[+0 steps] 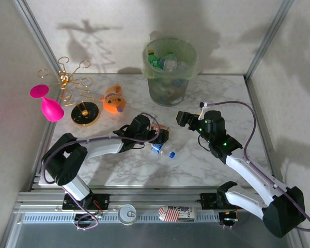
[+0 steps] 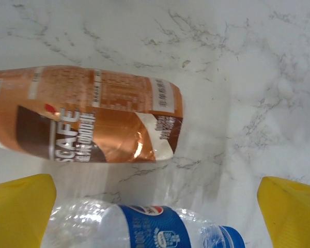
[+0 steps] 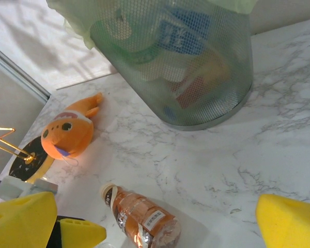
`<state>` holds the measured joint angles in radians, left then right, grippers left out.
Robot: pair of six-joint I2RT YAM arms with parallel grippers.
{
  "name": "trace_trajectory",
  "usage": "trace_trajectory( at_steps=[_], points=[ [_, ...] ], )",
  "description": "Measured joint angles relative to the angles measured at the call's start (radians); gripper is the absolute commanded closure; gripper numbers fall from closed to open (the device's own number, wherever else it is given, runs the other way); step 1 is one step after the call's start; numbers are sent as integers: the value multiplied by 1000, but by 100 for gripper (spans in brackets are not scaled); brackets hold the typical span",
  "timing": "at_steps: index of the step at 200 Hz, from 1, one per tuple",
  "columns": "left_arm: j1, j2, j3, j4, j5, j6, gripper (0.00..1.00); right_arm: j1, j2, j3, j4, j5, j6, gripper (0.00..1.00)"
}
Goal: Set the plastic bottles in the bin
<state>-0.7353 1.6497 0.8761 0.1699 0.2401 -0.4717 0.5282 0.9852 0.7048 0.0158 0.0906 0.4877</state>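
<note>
Top view: the bin (image 1: 160, 95) at the far side of the worktop (image 1: 232, 111) holds a heap of green and clear bottles, so most of the job looks done. A clear blue-capped bottle (image 1: 163, 150) lies by the left claw (image 1: 160, 135).

Left wrist: that claw is spread wide and empty above the clear bottle, with an amber coffee bottle (image 2: 88, 116) on its side just beyond.

Right wrist: the right claw (image 3: 155, 219) is wide and empty, facing the bin. Two bottles seem left.
</note>
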Motion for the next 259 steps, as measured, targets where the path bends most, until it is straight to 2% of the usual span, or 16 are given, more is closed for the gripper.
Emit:
trace_trajectory(
  at_steps=[45, 99, 166, 215, 259],
  points=[
    [-10, 66, 70, -48, 19, 37, 0, 0, -60, -41, -2, 45, 0, 1],
    [-32, 53, 76, -118, 22, 66, 0, 0, -63, -57, -5, 73, -1, 1],
    [-114, 20, 34, -259, 22, 65, 0, 0, -44, -57, 0, 74, -1, 1],
    [-141, 19, 29, -284, 21, 68, 0, 0, -32, -57, 3, 75, -1, 1],
    [-167, 66, 37, -298, 8, 96, 8, 0, -32, -57, 2, 91, -3, 1]
  ],
)
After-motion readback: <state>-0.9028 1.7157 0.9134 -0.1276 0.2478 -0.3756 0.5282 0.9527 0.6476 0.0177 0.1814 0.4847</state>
